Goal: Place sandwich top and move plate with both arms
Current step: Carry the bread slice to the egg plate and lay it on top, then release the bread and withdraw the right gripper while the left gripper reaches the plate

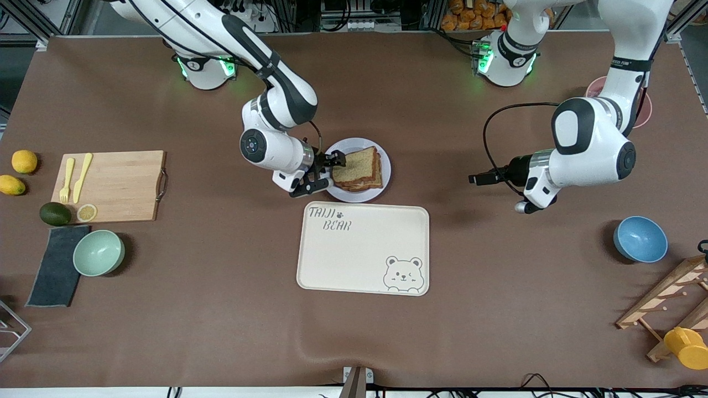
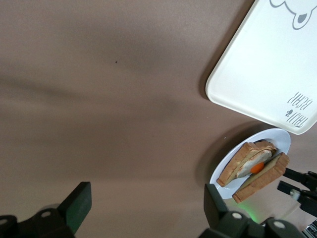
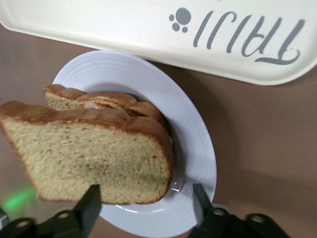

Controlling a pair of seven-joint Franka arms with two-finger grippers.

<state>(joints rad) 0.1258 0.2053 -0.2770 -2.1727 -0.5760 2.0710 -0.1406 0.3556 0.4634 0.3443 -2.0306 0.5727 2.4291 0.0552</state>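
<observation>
The plate (image 1: 385, 160) stands mid-table, just farther from the front camera than the cream bear tray (image 1: 365, 249). The sandwich top (image 1: 354, 166) lies tilted on the egg slice on the plate. My right gripper (image 1: 326, 174) is open at the plate's edge toward the right arm's end. In the right wrist view the sandwich top (image 3: 99, 153) lies over the plate (image 3: 198, 148), its edge between the spread fingers of the right gripper (image 3: 146, 203), which do not clamp it. My left gripper (image 1: 477, 178) is open and empty over bare table. The left wrist view shows the open left gripper (image 2: 147, 208), the plate (image 2: 280, 136) and the sandwich top (image 2: 262, 179).
A blue bowl (image 1: 640, 239), wooden rack (image 1: 672, 301) and yellow cup (image 1: 686, 347) are at the left arm's end. A cutting board (image 1: 110, 185), green bowl (image 1: 98, 252), dark cloth (image 1: 55, 268), avocado (image 1: 55, 214) and lemons (image 1: 24, 161) are at the right arm's end.
</observation>
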